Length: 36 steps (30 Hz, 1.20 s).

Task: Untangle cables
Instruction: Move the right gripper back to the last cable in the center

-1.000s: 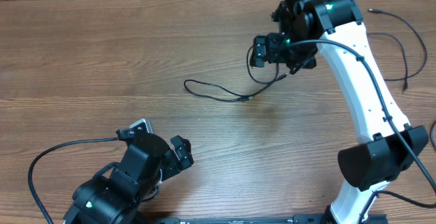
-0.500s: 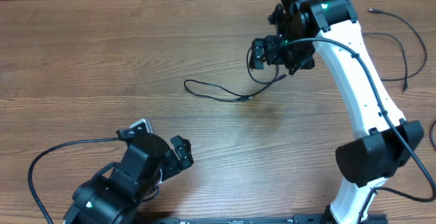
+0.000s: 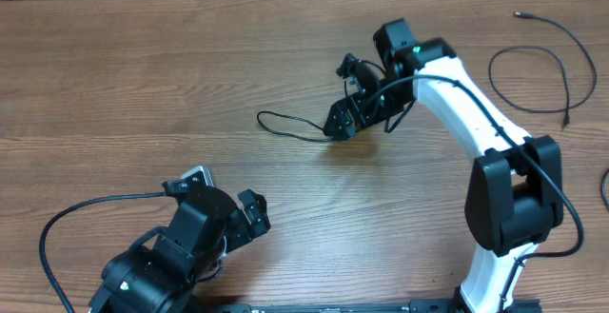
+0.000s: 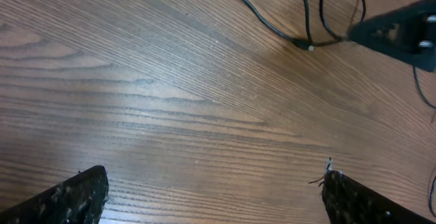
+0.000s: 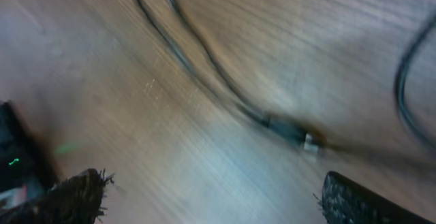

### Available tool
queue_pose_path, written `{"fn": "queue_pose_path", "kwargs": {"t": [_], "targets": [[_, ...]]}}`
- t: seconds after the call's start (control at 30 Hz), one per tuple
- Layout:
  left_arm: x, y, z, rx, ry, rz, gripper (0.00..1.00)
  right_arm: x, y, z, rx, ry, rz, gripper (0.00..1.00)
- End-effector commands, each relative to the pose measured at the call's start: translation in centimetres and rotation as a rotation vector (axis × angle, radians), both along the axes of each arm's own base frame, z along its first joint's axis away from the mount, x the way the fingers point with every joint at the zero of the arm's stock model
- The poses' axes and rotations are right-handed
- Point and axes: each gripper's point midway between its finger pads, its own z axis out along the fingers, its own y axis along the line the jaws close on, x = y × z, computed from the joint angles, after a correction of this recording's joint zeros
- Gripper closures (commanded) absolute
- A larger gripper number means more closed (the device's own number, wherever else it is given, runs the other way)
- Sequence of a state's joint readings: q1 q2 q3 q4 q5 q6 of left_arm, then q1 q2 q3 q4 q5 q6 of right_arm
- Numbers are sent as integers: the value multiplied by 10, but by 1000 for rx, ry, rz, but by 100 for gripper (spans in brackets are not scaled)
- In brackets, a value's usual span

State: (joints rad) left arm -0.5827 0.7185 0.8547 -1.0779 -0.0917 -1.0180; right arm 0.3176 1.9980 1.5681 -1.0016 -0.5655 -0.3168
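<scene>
Overhead view: your right pincer (image 3: 339, 123) is low over the desk (image 3: 143, 66), jaws spread full, nothing in them. Your left pincer (image 4: 216, 198) is likewise wide and empty, well short of the work. The near cable (image 3: 290, 132) lies as a long narrow loop running away from the right pincer's tip. In the right wrist view its plug end (image 5: 303, 139) sits just ahead of the fingers, flat on the wood. The second cable (image 3: 492, 70) lies well behind that arm, apart from the first.

Step in hand, by my read: take the plug end.
- Centre the plug between the fingers before you descend.
- Come down until the tips nearly graze the wood.
- Close on the plug body, not the thin cord, which may slip.
- The right wrist view is blurred, so let it settle first.

Against a second ago: the right pincer has swung across from beyond the plug to right over it. The loop looks unmoved. The left arm is unchanged.
</scene>
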Motion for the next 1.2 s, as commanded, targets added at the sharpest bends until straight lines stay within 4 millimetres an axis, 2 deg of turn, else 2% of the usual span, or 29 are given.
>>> {"fn": "queue_pose_path", "kwargs": {"t": [0.0, 0.17, 0.3, 0.4, 0.5, 0.63, 0.73, 0.8, 0.93, 1.0, 1.07, 1.17], "targets": [[1, 2, -1, 19, -7, -1, 0, -4, 19, -15, 63, -59, 81, 1], [1, 2, -1, 18, -8, -1, 0, 1, 49, -32, 110, -202, 144, 10], [1, 2, -1, 19, -7, -1, 0, 1, 69, -39, 81, -294, 182, 27], [1, 2, -1, 19, -7, -1, 1, 6, 72, -47, -17, -357, 183, 40], [1, 2, -1, 19, -7, -1, 0, 16, 64, -55, -147, -424, 156, 59], [1, 2, -1, 19, -7, -1, 0, 33, 44, -58, -287, -467, 52, 96], [1, 2, -1, 19, -7, -1, 0, 51, 25, -52, -363, -468, -121, 96], [1, 2, -1, 19, -7, -1, 0, 58, 19, -41, -362, -469, -170, 96], [1, 2, -1, 19, -7, -1, 0, 79, 0, -3, -326, -494, -309, 96], [1, 2, -1, 18, -8, -1, 1, 91, -21, 13, -335, -513, -417, 96], [1, 2, -1, 19, -7, -1, 0, 103, -53, 25, -369, -526, -547, 96], [1, 2, -1, 19, -7, -1, 0, 110, -103, 24, -425, -484, -692, 96]]}}
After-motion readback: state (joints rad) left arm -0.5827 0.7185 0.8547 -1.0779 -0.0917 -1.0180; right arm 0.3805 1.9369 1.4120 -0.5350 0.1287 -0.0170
